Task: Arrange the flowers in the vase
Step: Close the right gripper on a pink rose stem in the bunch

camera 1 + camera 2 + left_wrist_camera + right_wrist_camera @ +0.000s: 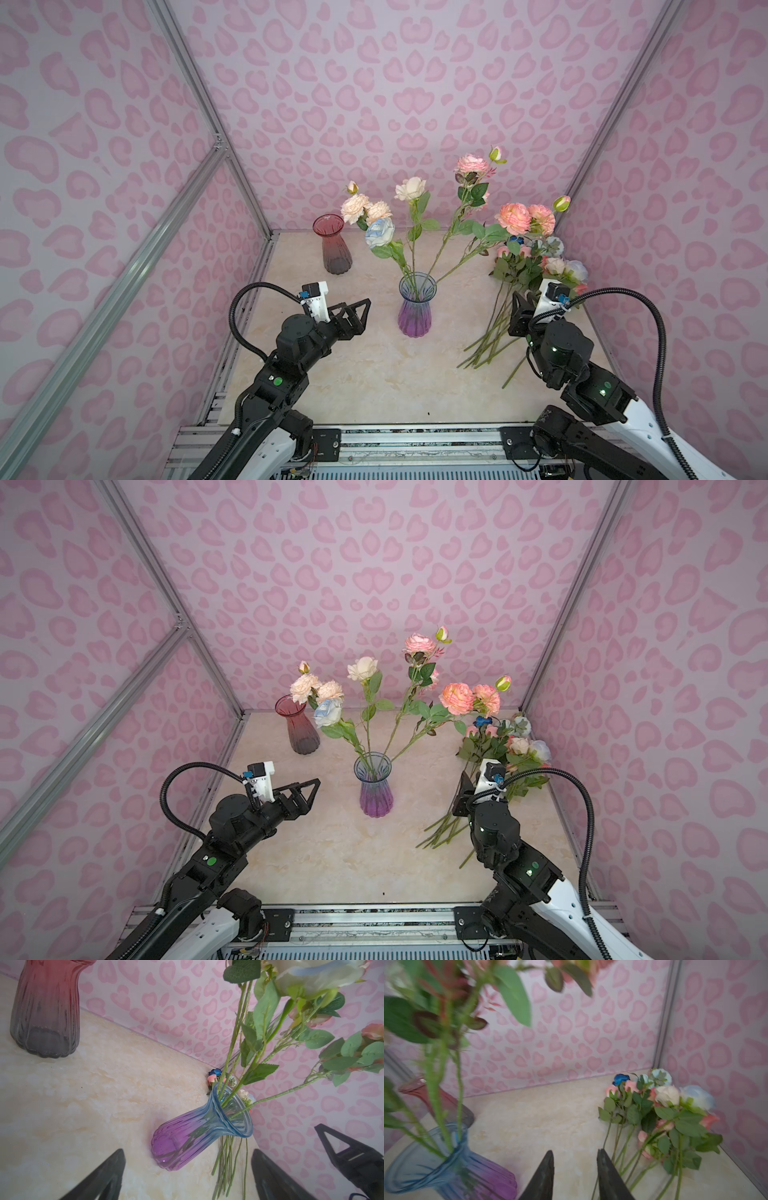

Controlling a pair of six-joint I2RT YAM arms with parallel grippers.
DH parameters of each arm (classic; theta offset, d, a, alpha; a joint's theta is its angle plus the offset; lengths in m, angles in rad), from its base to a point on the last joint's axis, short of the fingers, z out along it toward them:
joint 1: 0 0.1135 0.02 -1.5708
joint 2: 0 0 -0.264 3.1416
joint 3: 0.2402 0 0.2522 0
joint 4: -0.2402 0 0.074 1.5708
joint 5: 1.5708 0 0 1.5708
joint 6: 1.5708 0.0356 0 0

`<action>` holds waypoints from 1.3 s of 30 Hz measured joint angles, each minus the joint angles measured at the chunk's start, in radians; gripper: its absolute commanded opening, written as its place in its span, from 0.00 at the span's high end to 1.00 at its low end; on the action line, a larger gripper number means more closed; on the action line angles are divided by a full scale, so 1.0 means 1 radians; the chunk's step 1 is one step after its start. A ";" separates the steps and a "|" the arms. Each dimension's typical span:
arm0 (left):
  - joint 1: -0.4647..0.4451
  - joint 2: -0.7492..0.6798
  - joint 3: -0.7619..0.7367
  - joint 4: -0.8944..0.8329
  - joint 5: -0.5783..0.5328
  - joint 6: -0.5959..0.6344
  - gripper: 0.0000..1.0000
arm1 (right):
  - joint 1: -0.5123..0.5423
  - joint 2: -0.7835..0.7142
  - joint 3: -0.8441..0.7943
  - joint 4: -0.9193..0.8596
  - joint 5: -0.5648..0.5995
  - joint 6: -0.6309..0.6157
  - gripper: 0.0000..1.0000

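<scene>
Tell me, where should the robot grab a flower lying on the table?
Probably on a bare green stem, below the leaves, coming straight down from above with the right pincer jaws across it. The flowers lie flat on the table, blooms tangled in the far corner, while the stem ends fan apart nearer the front, so one can be picked alone.

We find one vase [414, 307] standing near the middle of the table [374, 374], with several flowers [410, 189] set in it, fanning out above it toward the back. A second vase [332, 249] stands at the back left corner, well apart from the first. The loose flowers [552, 266] lie piled along the right edge, blooms toward the back right corner, stem ends toward the front. The left gripper [362, 312] is left of the middle vase. The right gripper [519, 305] is high above the pile's stems.
</scene>
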 measured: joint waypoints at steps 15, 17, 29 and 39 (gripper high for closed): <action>-0.001 0.089 0.007 0.028 0.036 -0.029 0.04 | -0.572 0.765 0.170 0.121 -0.567 0.286 0.69; -0.001 0.087 0.013 0.027 0.036 -0.028 0.04 | -0.577 0.865 0.218 0.135 -0.600 0.292 0.70; -0.001 0.064 0.020 0.020 0.036 -0.015 0.04 | -0.587 1.130 0.317 0.167 -0.661 0.339 0.68; -0.001 0.102 0.058 0.021 0.049 -0.007 0.04 | -0.607 1.215 0.340 0.236 -0.713 0.357 0.92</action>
